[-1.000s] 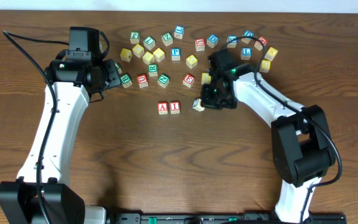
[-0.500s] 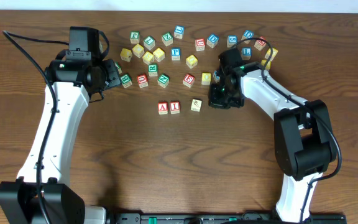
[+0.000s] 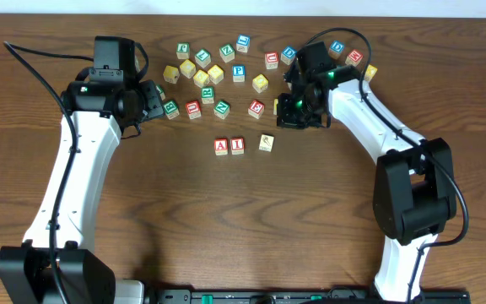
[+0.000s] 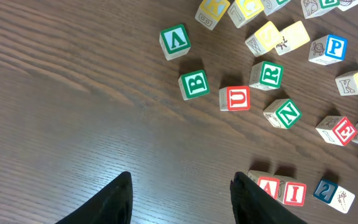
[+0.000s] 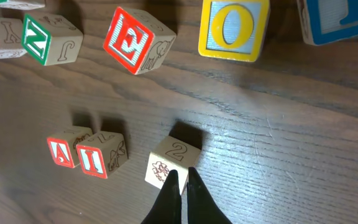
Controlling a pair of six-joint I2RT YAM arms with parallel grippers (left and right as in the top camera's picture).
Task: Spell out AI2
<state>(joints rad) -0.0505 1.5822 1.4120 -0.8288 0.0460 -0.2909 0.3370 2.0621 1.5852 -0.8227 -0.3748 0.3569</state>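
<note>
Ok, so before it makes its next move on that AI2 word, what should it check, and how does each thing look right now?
1. A block and I block side by side, red letters up: ok.
2. 2 block closed up against the I: not ok, a gap remains and it sits turned askew.
3. Blue 2 facing up: not ok, its top looks pale from overhead.
4. Right claw clear of the 2 block: ok, shut, empty, apart from it in the overhead view.
5. Left claw out of the way: ok, open, empty, away from the row.
</note>
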